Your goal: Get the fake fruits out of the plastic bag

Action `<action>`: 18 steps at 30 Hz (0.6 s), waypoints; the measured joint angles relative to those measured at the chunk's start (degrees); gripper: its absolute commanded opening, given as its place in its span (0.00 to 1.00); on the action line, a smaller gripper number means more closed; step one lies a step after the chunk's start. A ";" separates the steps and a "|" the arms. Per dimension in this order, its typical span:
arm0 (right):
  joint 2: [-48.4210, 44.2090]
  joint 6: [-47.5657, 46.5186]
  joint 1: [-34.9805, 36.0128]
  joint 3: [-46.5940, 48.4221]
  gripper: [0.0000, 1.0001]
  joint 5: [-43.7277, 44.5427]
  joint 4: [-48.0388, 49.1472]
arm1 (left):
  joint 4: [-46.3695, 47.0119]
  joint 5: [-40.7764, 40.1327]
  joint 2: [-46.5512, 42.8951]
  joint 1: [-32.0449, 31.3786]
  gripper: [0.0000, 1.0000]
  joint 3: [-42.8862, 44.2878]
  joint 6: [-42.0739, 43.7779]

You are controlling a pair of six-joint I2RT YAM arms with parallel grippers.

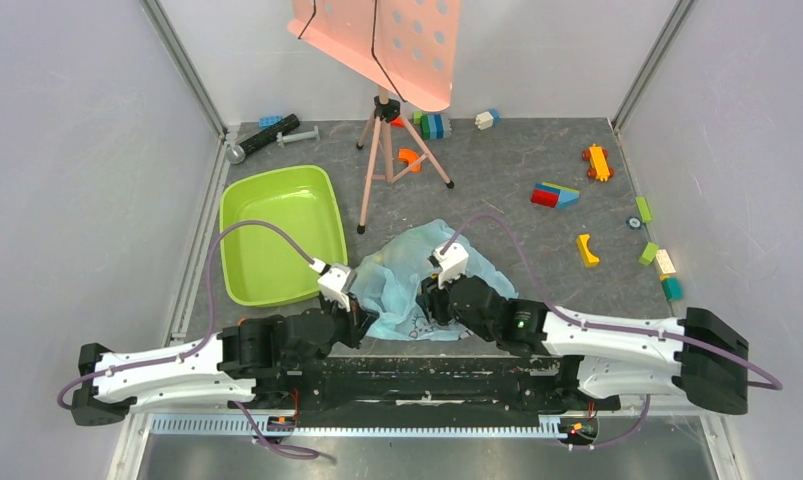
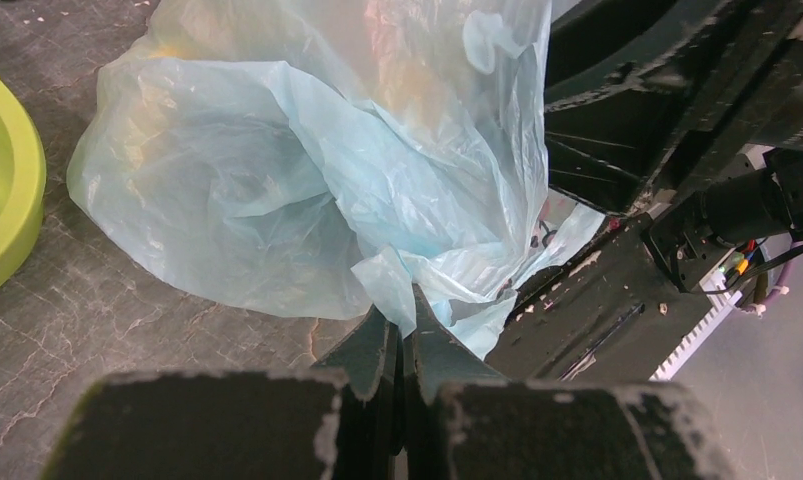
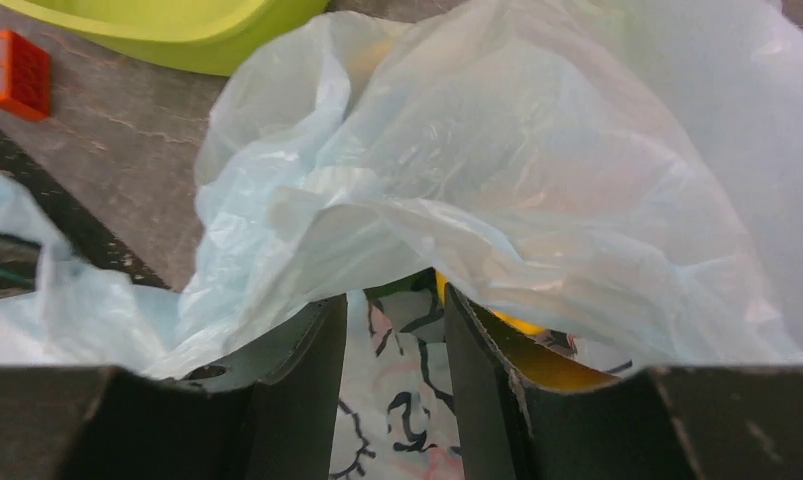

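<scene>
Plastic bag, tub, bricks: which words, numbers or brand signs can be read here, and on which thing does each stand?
No text can be read in any view.
plastic bag: its print shows only black cartoon lines and some pink, no letters.
green tub, toy bricks: no label shows; finer marks would be too small to tell.

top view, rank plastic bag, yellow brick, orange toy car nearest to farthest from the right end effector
1. plastic bag, directly at the right end effector, draped against it.
2. yellow brick, out to the right on the table.
3. orange toy car, far right, towards the back.
</scene>
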 measured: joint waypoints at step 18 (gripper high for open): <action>10.27 -2.29 -4.50 2.60 0.77 3.43 -3.43 | -0.96 -1.46 -1.99 0.00 0.02 -1.49 -1.57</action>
